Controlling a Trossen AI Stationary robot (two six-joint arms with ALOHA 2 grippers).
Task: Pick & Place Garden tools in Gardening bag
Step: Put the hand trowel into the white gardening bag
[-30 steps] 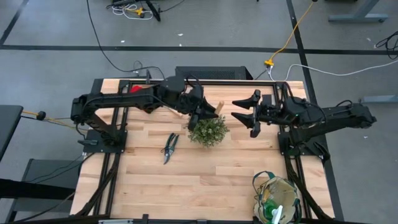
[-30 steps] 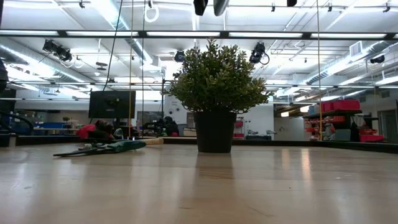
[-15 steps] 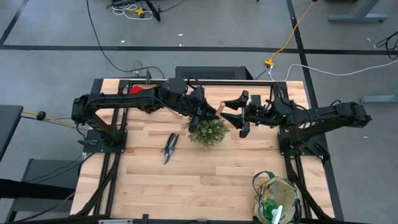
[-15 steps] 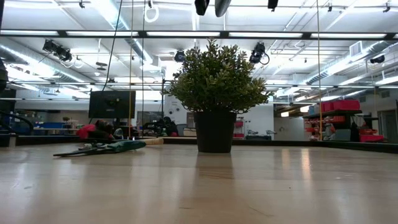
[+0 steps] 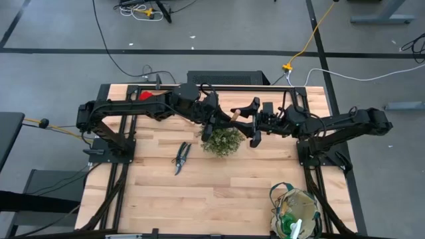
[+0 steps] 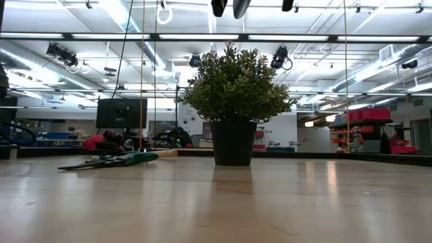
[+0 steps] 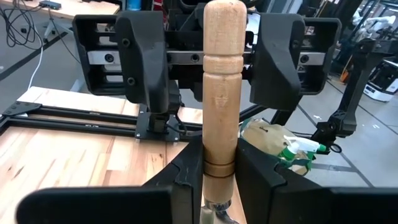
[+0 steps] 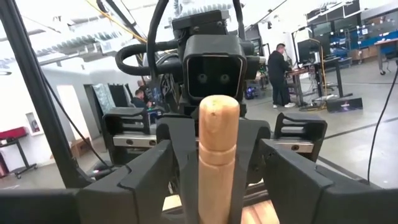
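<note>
Above the plant (image 5: 222, 141), a wooden-handled tool (image 7: 219, 106) is clamped in the left claw (image 5: 214, 122) and offered between the spread fingers of the right claw (image 5: 252, 122), seemingly for a handover.

Potted plant on a wooden table

The bushy plant (image 5: 222, 141) in its dark pot (image 6: 233, 143) stands mid-table (image 5: 219, 186); a person (image 8: 275, 74) stands far off.

Grey floor (image 5: 219, 33) with yellow cable (image 5: 312, 36); strip lights (image 6: 223, 37) on ceiling; person (image 8: 278, 71) at desk.
</note>
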